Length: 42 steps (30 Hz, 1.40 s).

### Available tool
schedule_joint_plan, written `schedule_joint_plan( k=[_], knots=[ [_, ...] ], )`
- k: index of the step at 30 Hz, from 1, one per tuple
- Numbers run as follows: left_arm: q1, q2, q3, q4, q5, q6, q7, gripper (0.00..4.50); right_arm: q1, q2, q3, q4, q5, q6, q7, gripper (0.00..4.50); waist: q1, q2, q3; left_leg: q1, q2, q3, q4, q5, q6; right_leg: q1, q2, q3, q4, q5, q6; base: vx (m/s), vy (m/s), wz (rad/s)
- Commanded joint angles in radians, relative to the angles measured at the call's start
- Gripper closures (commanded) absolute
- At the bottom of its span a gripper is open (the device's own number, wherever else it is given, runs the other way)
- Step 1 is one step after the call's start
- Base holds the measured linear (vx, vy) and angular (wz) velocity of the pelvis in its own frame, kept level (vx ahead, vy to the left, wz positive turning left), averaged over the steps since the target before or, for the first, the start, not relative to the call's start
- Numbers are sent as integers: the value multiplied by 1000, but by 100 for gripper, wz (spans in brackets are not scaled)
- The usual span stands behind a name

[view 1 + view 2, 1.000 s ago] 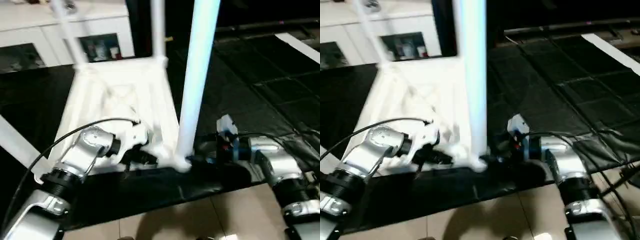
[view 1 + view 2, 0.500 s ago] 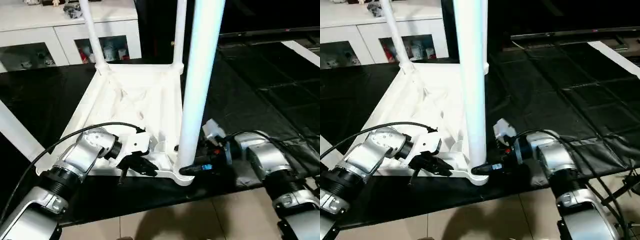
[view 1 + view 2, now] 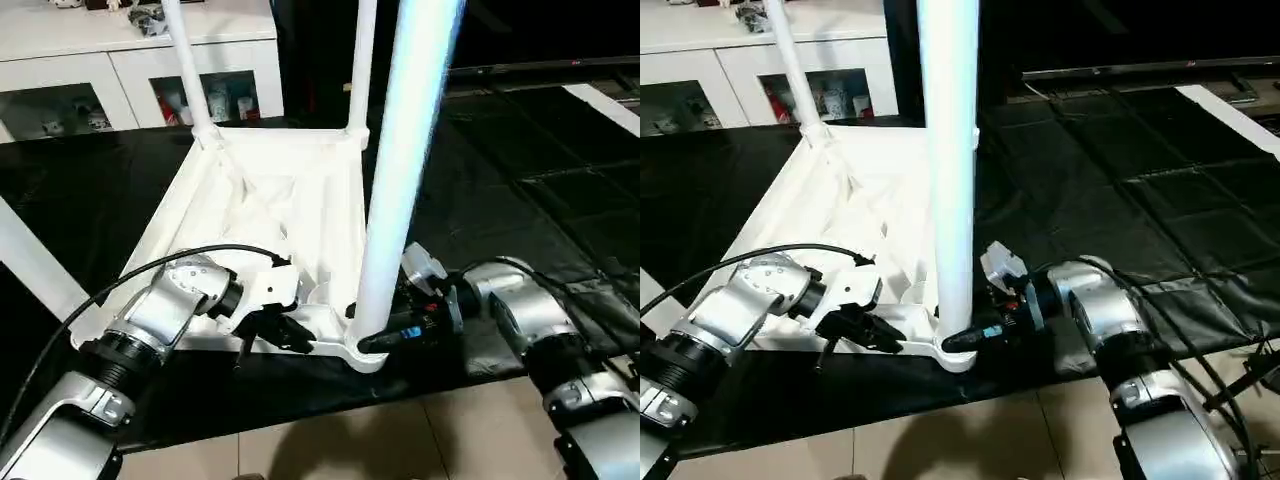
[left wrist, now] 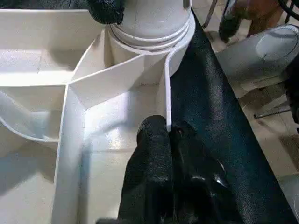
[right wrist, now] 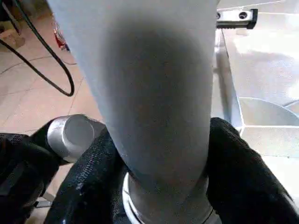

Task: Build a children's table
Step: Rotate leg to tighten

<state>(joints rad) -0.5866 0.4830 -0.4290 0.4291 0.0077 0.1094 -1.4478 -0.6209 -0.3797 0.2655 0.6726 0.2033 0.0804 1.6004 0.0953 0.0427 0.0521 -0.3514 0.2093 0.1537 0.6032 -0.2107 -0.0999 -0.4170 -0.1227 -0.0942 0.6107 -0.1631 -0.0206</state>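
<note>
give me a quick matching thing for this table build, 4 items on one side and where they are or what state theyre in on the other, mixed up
Items:
1. left claw
2. right claw
3. near leg
4. cabinet

States or places:
A. standing upright in the near corner socket
B. pinched on the tabletop's thin side wall
C. behind the table, with glass doors
D. closed around the base of a leg

Pairs: 1-B, 2-D, 3-A, 4-C

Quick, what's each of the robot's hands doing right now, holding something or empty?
Left gripper: shut on the edge wall of the upturned table top.
Right gripper: shut on the near leg, low down by its corner socket.
</note>
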Motion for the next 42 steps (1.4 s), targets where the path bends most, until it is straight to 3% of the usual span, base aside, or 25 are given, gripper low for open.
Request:
schedule_joint_plan(
  k=[1,6,10,16,19,21,23,24,26,27,28,29,30,31,32,33,34,35,36,37,38,39,40,41,42],
  knots=[
    [9,-1,-57,-2,22,-12,-52,450,-4,-10,10,0,23,27,14,232,-3,-16,-72,-10,9,19,-72,-118,85,68,-17,36,-61,-231,-228,0,0,0],
    [11,-15,-49,4,13,17,-35,450,25,-16,28,-33,53,56,14,236,-3,-9,-74,-9,8,19,-70,-110,88,68,-14,36,-59,-190,-241,0,0,0],
    [8,-52,-28,18,5,82,25,450,69,10,-17,-80,71,104,-4,237,4,-8,-74,-9,8,19,-70,-116,88,69,-15,36,-60,-188,-245,0,0,0],
    [1,-102,-2,33,12,141,130,450,125,67,-54,-113,62,123,-161,238,3,-5,-64,-1,7,19,-80,-199,56,62,-15,37,-83,-360,-186,0,0,0],
    [-15,-162,38,46,13,196,248,450,163,161,-65,-123,36,130,-394,238,-13,-5,-50,6,0,15,-88,-298,25,56,-15,30,-104,-532,-123,0,0,0],
    [-27,-204,66,47,10,243,324,450,170,231,-84,-113,-2,140,-527,238,-34,-11,-47,5,-11,3,-87,-360,3,62,-18,12,-124,-687,-40,0,0,0],
    [-34,-231,84,45,8,272,370,450,159,275,-99,-87,-22,144,-616,239,-63,-2,-47,2,-13,-5,-88,-379,-5,62,-19,-1,-135,-706,-13,0,0,0],
    [-39,-251,95,45,9,290,405,450,145,311,-116,-62,-35,151,-696,239,-71,-5,-48,0,-11,-8,-89,-384,-6,65,-20,-6,-136,-699,-12,0,0,0],
    [-55,-294,126,50,4,322,484,450,86,383,-174,23,-33,166,-886,239,-96,8,-46,-3,-9,-19,-95,-438,-5,69,-19,-26,-144,-682,-9,-47,28,-19],
    [-57,-299,129,51,4,325,491,450,80,390,-180,33,-32,167,-906,239,-119,11,-44,-8,-7,-31,-96,-496,-5,79,-17,-51,-151,-674,5,-53,33,-20],
    [-67,-321,151,59,2,333,537,450,53,407,-198,69,-33,159,-973,240,-121,27,-42,0,-4,-35,-100,-540,-2,80,-15,-59,-155,-659,5,0,0,0],
    [-74,-338,166,63,4,340,569,450,39,418,-208,89,-36,154,-1019,240,-142,41,-36,-4,24,-56,-125,-686,7,106,-13,-75,-132,-534,-10,0,0,0],
    [-85,-364,186,71,8,343,615,450,9,436,-231,123,-42,139,-1098,240,-140,44,-33,-16,38,-61,-143,-732,9,118,-11,-62,-97,-466,-25,0,0,0],
    [-88,-370,190,74,9,342,626,450,3,440,-237,129,-44,137,-1113,240,-137,50,-33,-17,50,-63,-159,-777,7,126,-11,-50,-66,-396,-47,0,0,0],
    [-91,-378,196,77,12,341,640,450,-7,448,-248,137,-48,136,-1135,241,-135,38,-26,-8,53,-59,-171,-818,0,117,-10,-30,-52,-360,-66,0,0,0],
    [-93,-389,203,81,13,343,658,450,-23,463,-275,154,-62,139,-1177,241,-148,-3,-23,67,-27,-19,-74,-666,3,27,-16,-72,-190,-740,7,0,0,0],
    [-93,-389,202,80,13,344,658,450,-24,464,-277,155,-64,142,-1179,241,-157,-10,-22,87,-53,-7,-28,-576,9,3,-15,-114,-233,-850,49,0,0,0],
    [-90,-388,198,76,16,346,657,450,-30,467,-282,162,-72,149,-1191,241,-174,12,-29,65,-61,-1,6,-455,36,34,-12,-182,-267,-869,136,0,0,0],
    [-89,-386,197,74,17,346,656,450,-29,467,-282,163,-71,149,-1185,241,-184,31,-29,40,-33,-15,-16,-473,37,75,-20,-206,-255,-793,153,68,4,-28],
    [-84,-382,195,70,19,347,655,450,-26,463,-275,163,-70,148,-1168,241,-139,72,-40,-66,61,-84,-126,-614,27,194,-42,-54,17,-329,32,129,32,-29],
    [-81,-376,192,67,20,346,648,450,-19,458,-271,159,-68,145,-1153,241,-144,58,-34,-29,79,-87,-155,-661,38,150,-35,-21,1,-176,-5,129,32,-29],
    [-74,-364,187,64,22,342,633,450,-6,449,-263,149,-68,140,-1137,207,-133,14,-37,27,4,-52,-106,-610,13,82,-37,-19,-90,-330,-58,83,-25,-1],
    [-71,-358,184,63,22,340,625,450,0,444,-260,143,-69,137,-1129,187,-129,7,-28,24,-24,-40,-84,-532,-10,64,-49,-27,-128,-579,-47,55,-52,12],
    [-68,-352,183,64,24,337,619,450,5,439,-257,142,-69,130,-1123,174,-119,-13,-38,11,-46,-26,-47,-344,17,58,-59,-24,-155,-865,5,55,-52,12],
    [-66,-348,181,65,26,332,613,450,8,434,-251,141,-71,121,-1115,173,-113,-10,-46,-15,-38,-33,-61,-285,23,80,-61,-16,-141,-826,6,68,-41,-6]
  ],
)
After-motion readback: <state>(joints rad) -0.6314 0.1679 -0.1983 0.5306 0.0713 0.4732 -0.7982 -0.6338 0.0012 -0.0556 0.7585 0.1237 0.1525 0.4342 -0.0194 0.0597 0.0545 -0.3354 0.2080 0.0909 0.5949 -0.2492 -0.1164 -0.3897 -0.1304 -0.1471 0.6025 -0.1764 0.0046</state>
